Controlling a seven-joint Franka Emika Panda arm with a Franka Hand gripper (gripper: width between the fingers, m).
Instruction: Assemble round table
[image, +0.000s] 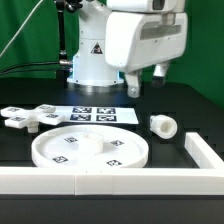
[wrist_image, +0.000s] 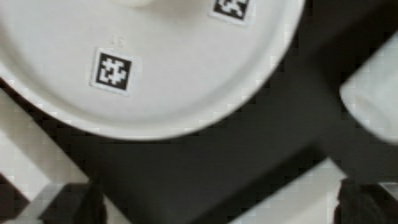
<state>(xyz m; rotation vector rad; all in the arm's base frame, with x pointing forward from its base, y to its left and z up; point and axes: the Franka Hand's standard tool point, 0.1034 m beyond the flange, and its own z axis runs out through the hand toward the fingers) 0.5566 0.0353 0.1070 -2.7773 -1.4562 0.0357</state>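
Note:
The large round rimmed disc (image: 90, 150) lies flat on the black table near the front, with several tags on its face. The cross-shaped piece (image: 27, 118) lies at the exterior view's left. The short cylindrical post (image: 163, 126) lies on its side at the exterior view's right. My gripper (image: 147, 82) hangs above the table in front of the post, well clear of all parts. In the wrist view the gripper (wrist_image: 214, 205) is open and empty, its fingertips (wrist_image: 63, 205) wide apart, with the disc (wrist_image: 160, 90) below it. A blurred white shape (wrist_image: 374, 100) shows beside the disc.
The marker board (image: 95, 115) lies flat behind the disc. A long white border wall (image: 100, 180) runs along the table's front and turns back at the exterior view's right (image: 205, 152). The robot's white base (image: 95, 60) stands at the back.

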